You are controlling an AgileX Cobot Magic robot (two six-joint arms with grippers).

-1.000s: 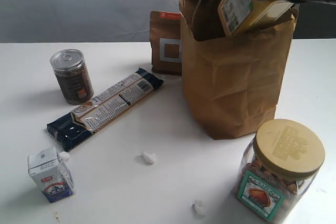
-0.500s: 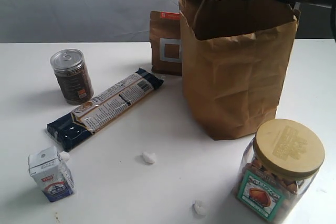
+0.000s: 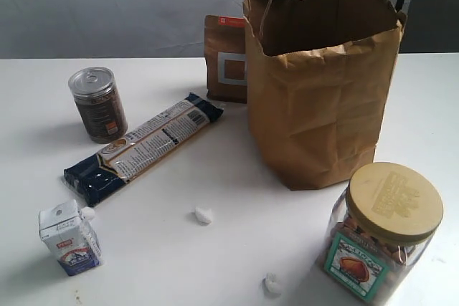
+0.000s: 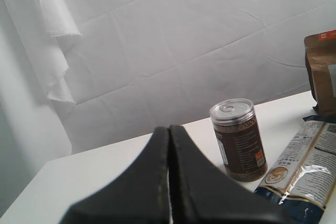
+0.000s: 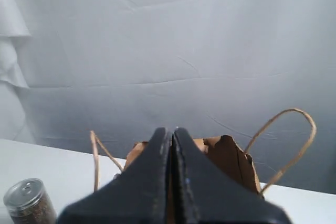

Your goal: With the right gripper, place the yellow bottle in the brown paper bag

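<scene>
Bottle: out of sight, likely inside your bag (image 3: 315, 105).
Right pincer (image 5: 171, 142): closed, empty, above bag.
Left pincer (image 4: 169, 145): closed, idle.
Risk: pull away low and you snag a handle (image 3: 266, 5), tipping the bag.

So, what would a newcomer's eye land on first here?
The tall brown paper bag stands open at the back right, taller than everything else. In front of it, at the near right, sits a clear jar with a tan lid. A long dark-blue packet lies slantwise left of the bag.
</scene>
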